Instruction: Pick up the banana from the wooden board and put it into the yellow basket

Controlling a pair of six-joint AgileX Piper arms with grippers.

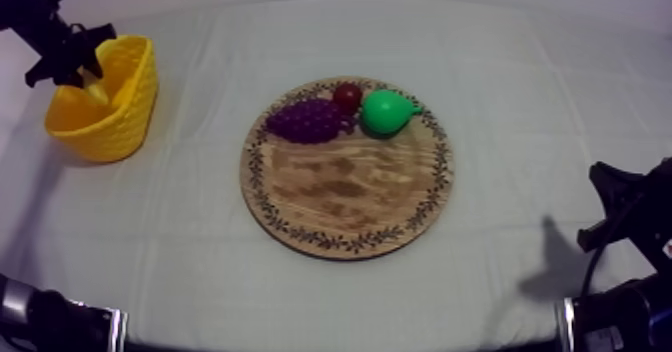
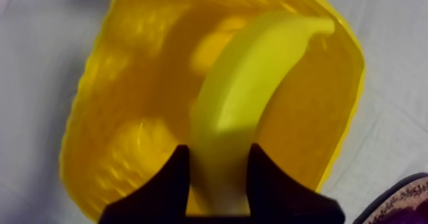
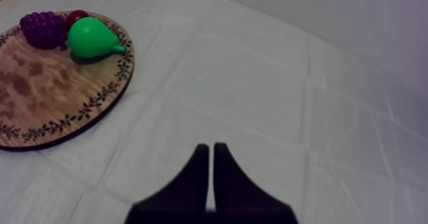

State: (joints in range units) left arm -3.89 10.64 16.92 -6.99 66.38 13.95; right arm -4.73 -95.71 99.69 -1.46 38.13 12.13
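Over at the far left of the table, the left gripper [image 1: 78, 58] hangs above the open mouth of the yellow basket [image 1: 112, 128], and its two black fingers [image 2: 167, 183] are part open around the banana [image 2: 249, 80], one finger on each side of the fruit's near end. From the left wrist view the banana curves away from the fingers and down into the basket, its far tip close to the basket's far wall. Whether that tip touches the wall or the bottom I cannot tell. From above, a pale yellow bit of the banana shows inside the basket, just under the gripper.

The round wooden board [image 1: 350, 191] lies in the middle of the cloth-covered table [image 1: 520, 96], well apart from the basket. Three toy fruits sit bunched at its far edge: the purple grapes [image 1: 308, 119] on the left, the small red fruit [image 1: 347, 97] just behind and between, and the green pear [image 1: 385, 111] on the right, its stem pointing toward the rim. The grapes and the pear both sit right against the red fruit. The near part of the board is bare wood.

The right gripper [image 3: 212, 149] hovers low over plain cloth off to the right of the board, its fingers pressed together into a narrow wedge with nothing between them
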